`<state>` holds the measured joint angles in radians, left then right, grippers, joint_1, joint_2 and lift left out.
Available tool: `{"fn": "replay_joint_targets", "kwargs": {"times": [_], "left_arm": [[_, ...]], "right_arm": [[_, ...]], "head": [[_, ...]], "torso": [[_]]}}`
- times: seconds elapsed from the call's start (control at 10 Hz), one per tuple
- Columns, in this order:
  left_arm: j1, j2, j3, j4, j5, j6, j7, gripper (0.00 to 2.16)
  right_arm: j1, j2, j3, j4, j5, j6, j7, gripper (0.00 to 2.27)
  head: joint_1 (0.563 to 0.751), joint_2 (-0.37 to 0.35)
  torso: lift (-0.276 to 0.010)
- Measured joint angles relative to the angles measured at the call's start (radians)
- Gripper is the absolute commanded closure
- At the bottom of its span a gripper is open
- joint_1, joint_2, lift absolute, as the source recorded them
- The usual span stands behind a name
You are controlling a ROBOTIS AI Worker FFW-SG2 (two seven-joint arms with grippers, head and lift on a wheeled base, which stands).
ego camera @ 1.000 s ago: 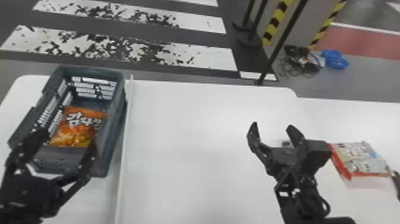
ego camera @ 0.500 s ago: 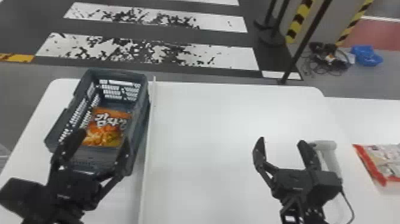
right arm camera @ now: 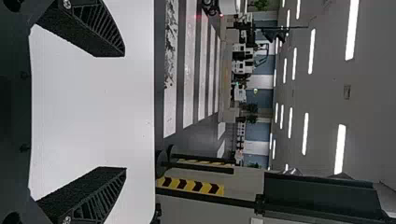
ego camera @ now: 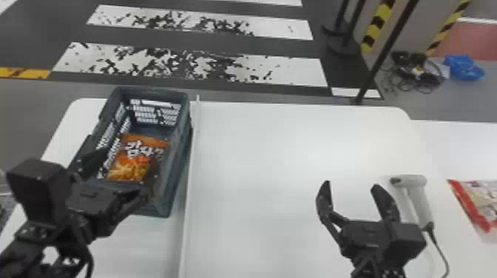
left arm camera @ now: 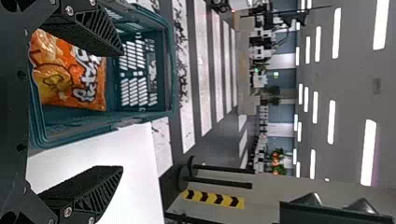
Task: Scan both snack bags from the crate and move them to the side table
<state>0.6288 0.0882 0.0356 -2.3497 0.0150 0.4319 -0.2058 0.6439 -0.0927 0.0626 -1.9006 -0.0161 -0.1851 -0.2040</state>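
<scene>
In the head view, worn white crosswalk stripes (ego camera: pixel 296 72) are crossing the dark floor from the upper left to the top centre, and a yellow floor strip (ego camera: pixel 22 73) is lying at the left edge. At the upper right, a slim black pole (ego camera: pixel 389 48) is slanting near dark round bases (ego camera: pixel 342 46) and yellow-and-black striped bands (ego camera: pixel 377 24). Near the right edge, tangled dark cables (ego camera: pixel 418 72) are lying beside a crumpled blue bundle (ego camera: pixel 464 66), a red floor patch (ego camera: pixel 469 40) showing behind. In both wrist views, ceiling lights (left arm camera: pixel 369 151) are glowing and plants (left arm camera: pixel 279 170) are standing farther off.

Open left claw (ego camera: pixel 129 165), open right claw (ego camera: pixel 351 184)
</scene>
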Motion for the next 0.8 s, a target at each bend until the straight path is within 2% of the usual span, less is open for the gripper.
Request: {"fn": "replay_joint_targets", "kwargs": {"times": [0.2, 0.3, 0.4, 0.6, 0.8], "left_arm": [[-0.134, 0.005, 0.028, -0.023, -0.015, 0.271, -0.047, 0.16], [-0.193, 0.006, 0.049, -0.019, -0.020, 0.331, -0.061, 0.16], [-0.244, 0.011, 0.059, -0.002, -0.022, 0.351, -0.072, 0.16], [-0.327, 0.036, 0.066, 0.061, -0.031, 0.374, -0.090, 0.16], [-0.438, 0.044, 0.062, 0.174, -0.062, 0.450, -0.147, 0.16]], "right_arm": [[0.006, -0.002, -0.001, 0.005, -0.005, -0.019, 0.000, 0.06], [0.009, -0.002, -0.001, 0.005, -0.005, -0.021, 0.000, 0.06], [0.012, -0.002, -0.001, 0.005, -0.005, -0.021, 0.000, 0.06], [0.020, -0.001, -0.002, 0.003, -0.005, -0.021, 0.002, 0.06], [0.028, 0.003, -0.004, 0.001, -0.002, -0.019, 0.002, 0.06]], "head": [[0.695, -0.047], [0.695, -0.028], [0.695, -0.017], [0.695, -0.002], [0.695, 0.005]], "torso": [[-0.075], [-0.075], [-0.075], [-0.075], [-0.075]]}}
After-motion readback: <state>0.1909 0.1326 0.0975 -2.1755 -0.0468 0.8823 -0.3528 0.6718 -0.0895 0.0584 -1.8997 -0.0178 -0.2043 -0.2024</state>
